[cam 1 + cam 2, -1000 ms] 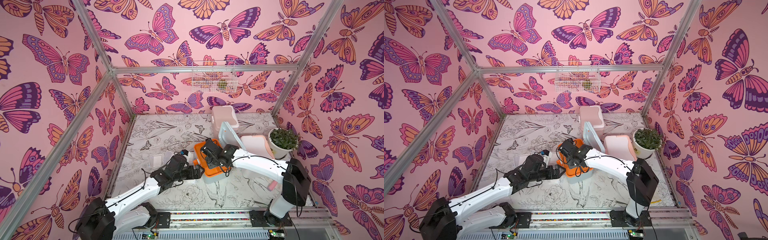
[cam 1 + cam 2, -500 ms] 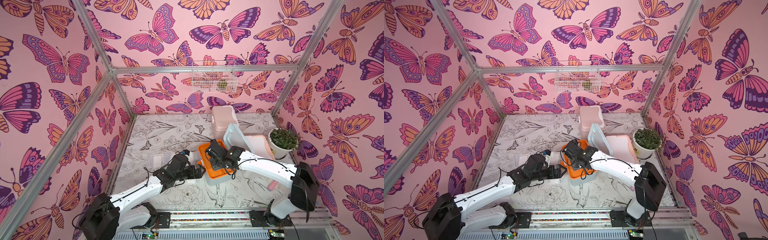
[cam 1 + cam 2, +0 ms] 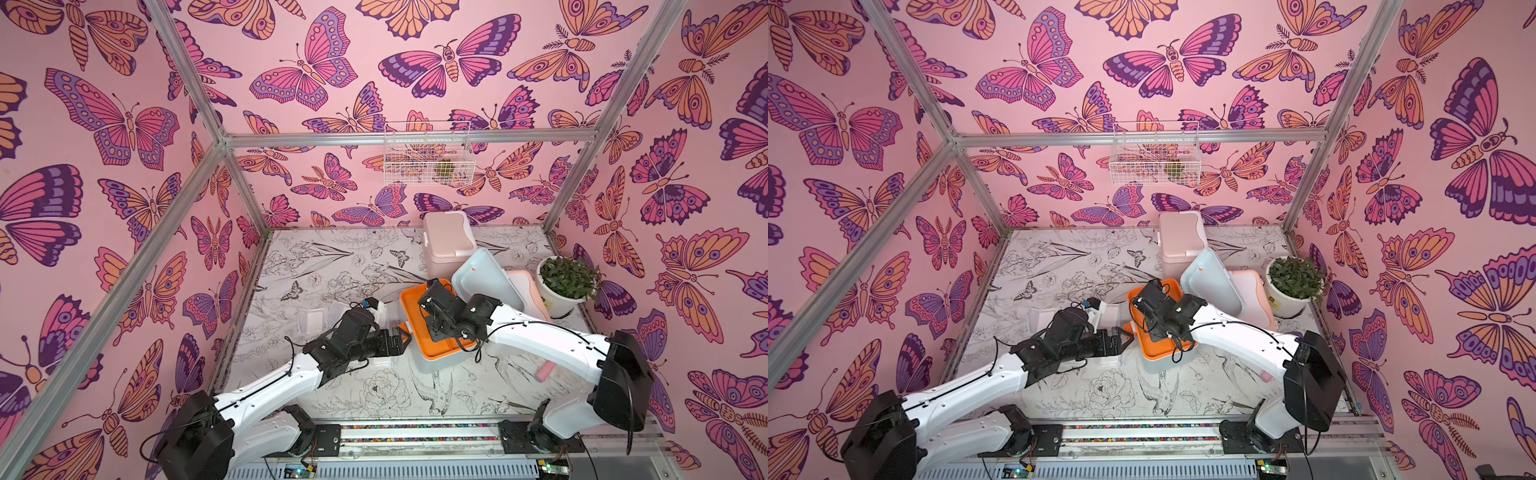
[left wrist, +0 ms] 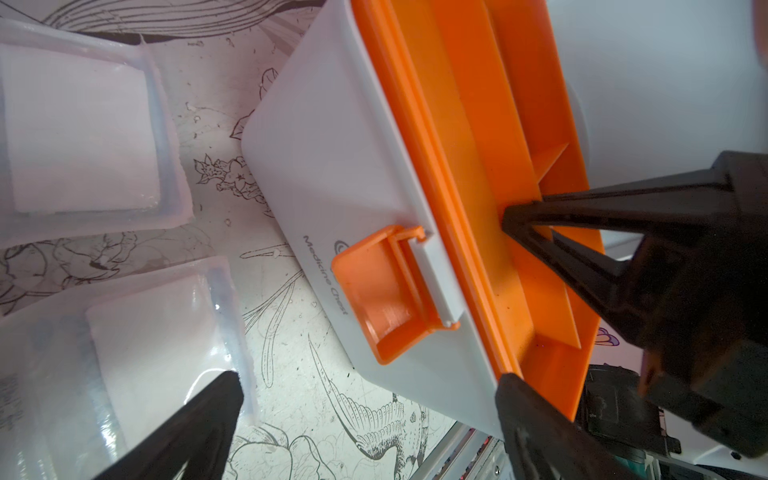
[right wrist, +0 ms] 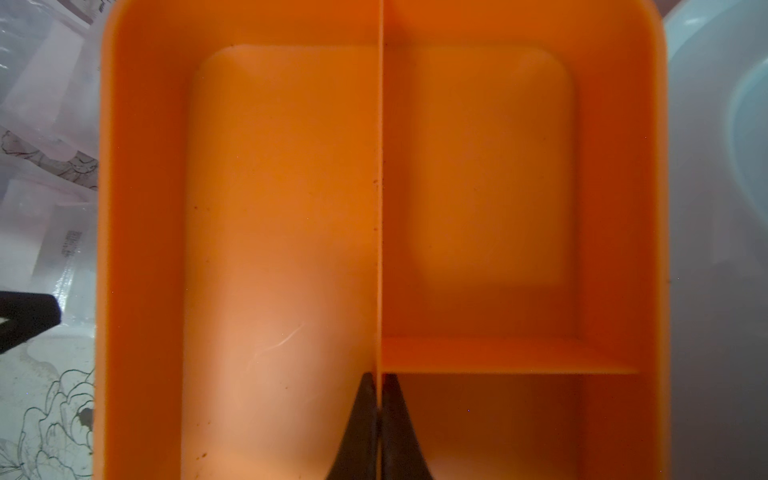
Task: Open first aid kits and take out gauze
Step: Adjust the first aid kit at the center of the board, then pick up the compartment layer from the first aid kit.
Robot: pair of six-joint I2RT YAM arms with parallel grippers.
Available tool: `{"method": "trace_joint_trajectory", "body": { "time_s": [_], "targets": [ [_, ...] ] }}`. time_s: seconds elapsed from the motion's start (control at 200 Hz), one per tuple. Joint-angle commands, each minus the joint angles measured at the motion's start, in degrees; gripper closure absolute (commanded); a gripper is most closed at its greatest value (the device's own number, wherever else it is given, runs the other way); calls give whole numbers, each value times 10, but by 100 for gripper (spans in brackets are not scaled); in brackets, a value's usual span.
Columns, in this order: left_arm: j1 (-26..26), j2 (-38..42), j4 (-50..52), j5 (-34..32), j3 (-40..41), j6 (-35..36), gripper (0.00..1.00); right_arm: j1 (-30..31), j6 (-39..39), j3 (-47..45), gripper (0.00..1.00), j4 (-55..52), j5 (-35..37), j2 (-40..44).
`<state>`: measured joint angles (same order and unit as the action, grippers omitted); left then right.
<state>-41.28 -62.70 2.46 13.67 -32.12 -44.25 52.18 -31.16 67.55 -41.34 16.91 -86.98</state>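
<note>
**Change from one second earlier.** The lid (image 3: 486,286) has swung from near upright to leaning back, away from the right fingers and over the peach kit (image 3: 530,291). The left gripper (image 3: 401,337) has barely moved.

**Grippers.** The right gripper (image 5: 379,379) is pinched fully together on the tray (image 5: 282,208), one finger on each side of its thin divider (image 5: 381,166). The left gripper is spread wide and nothing is held in it.

**Materials and shapes.** The tray is smooth orange plastic with rounded corners and straight partition walls. The kit is a matte pale grey box with an orange latch (image 4: 382,291). The gauze (image 4: 79,133) consists of flat white square pads sealed in glossy clear film.

**Positions and room.** The latch wall lies between the left fingers. One left fingertip is seen over the edge of the nearer packet (image 4: 145,353), but contact cannot be told. The other stands at the tray's corner. The packets lie on the table (image 3: 332,257) outside the kit, and bare table extends beyond them. The pink kit (image 3: 449,241) stands shut, well past the right fingers.
</note>
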Motion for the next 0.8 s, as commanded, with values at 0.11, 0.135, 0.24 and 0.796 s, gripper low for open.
{"method": "trace_joint_trajectory", "body": {
  "time_s": [0.11,0.135,0.24,0.796],
  "targets": [
    [-2,11,-11,-5,6,-3,3,-16,-2,-11,100,5,-13,5],
    [-2,12,-11,-5,6,-3,3,-16,-3,-11,100,4,-14,8],
    [-2,19,-11,-6,8,-3,3,-16,0,-10,100,5,-21,26],
    [-3,183,-37,-39,39,34,2,-16,37,-82,100,80,-9,248]
  ]
}}
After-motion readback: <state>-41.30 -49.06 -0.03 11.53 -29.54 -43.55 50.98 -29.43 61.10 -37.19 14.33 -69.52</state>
